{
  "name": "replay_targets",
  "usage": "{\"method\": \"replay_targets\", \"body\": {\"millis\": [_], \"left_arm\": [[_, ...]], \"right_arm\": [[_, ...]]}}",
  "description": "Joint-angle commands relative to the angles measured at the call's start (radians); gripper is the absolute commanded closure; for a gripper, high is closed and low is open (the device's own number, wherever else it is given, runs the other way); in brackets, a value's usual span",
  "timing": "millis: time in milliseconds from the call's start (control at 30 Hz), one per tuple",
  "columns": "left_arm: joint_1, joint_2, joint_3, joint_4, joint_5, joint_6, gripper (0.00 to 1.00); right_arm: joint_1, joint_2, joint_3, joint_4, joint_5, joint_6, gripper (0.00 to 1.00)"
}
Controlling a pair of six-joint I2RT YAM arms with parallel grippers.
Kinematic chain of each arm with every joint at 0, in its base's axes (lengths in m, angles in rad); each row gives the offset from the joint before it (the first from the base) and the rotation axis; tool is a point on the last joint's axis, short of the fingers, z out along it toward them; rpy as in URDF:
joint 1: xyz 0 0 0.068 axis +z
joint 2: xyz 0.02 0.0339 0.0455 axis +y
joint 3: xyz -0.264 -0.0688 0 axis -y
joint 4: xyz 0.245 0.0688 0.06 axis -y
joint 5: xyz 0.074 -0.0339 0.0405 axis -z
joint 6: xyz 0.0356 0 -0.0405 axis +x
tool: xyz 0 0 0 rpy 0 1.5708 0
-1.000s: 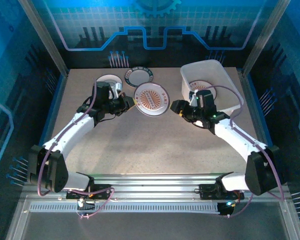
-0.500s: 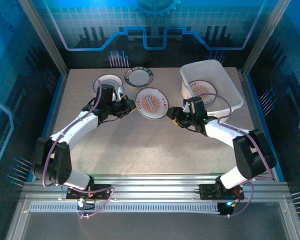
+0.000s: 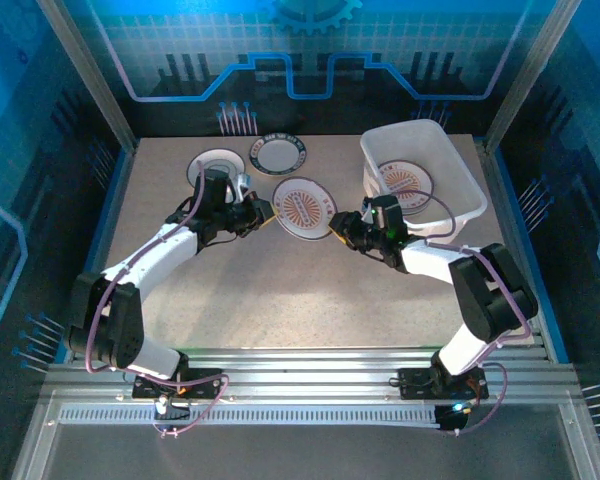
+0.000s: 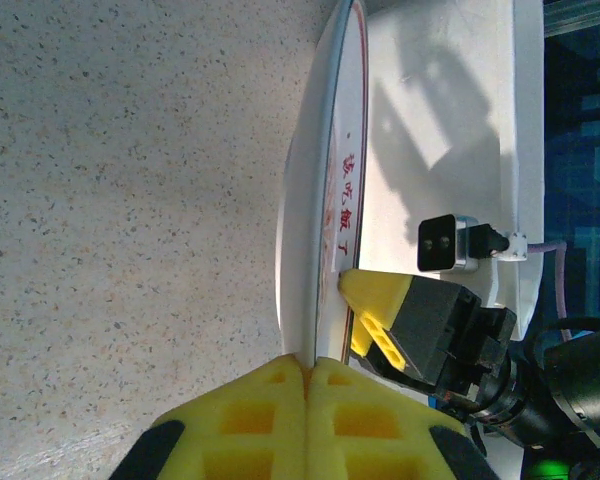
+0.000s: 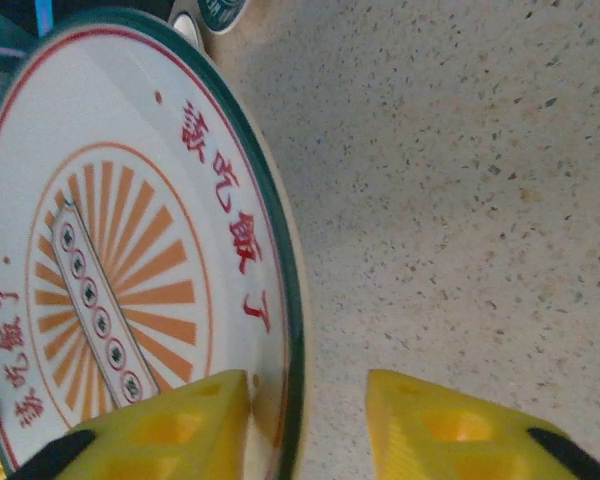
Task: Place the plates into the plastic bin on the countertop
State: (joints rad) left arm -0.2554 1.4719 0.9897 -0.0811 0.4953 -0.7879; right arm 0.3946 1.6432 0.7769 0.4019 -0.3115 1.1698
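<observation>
Beige speckled tabletop (image 3: 280, 290) carries the white plastic bin (image 3: 425, 148) at its far right corner, with a sunburst plate (image 3: 408, 180) lying inside. Near the middle, just left of the bin, a second sunburst plate (image 3: 305, 207) sits between the two arms. At the far left lie a green-rimmed plate (image 3: 280, 154) and a grey-motif plate (image 3: 218, 163). The left pincer (image 3: 263, 212) is pressed closed, tips at the second sunburst plate's left rim. The right pincer (image 5: 310, 385) straddles its right rim, jaws narrowly apart.
</observation>
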Motion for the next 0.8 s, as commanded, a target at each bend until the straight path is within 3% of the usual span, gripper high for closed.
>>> {"method": "replay_targets", "body": {"millis": [0, 233, 500, 767], "left_arm": [[-0.009, -0.005, -0.013, 0.036, 0.037, -0.01, 1.0], [-0.009, -0.026, -0.017, 0.012, 0.042, -0.007, 1.0], [-0.008, -0.053, -0.029, -0.031, 0.033, 0.014, 1.0], [-0.009, -0.062, -0.019, -0.038, 0.029, 0.012, 0.8]], "right_arm": [[0.014, 0.005, -0.012, 0.073, 0.036, 0.039, 0.72], [0.023, -0.051, -0.027, 0.083, 0.079, 0.046, 0.91], [0.033, -0.135, -0.03, 0.037, 0.119, 0.02, 1.0], [0.039, -0.241, 0.025, -0.12, 0.17, -0.068, 1.0]]}}
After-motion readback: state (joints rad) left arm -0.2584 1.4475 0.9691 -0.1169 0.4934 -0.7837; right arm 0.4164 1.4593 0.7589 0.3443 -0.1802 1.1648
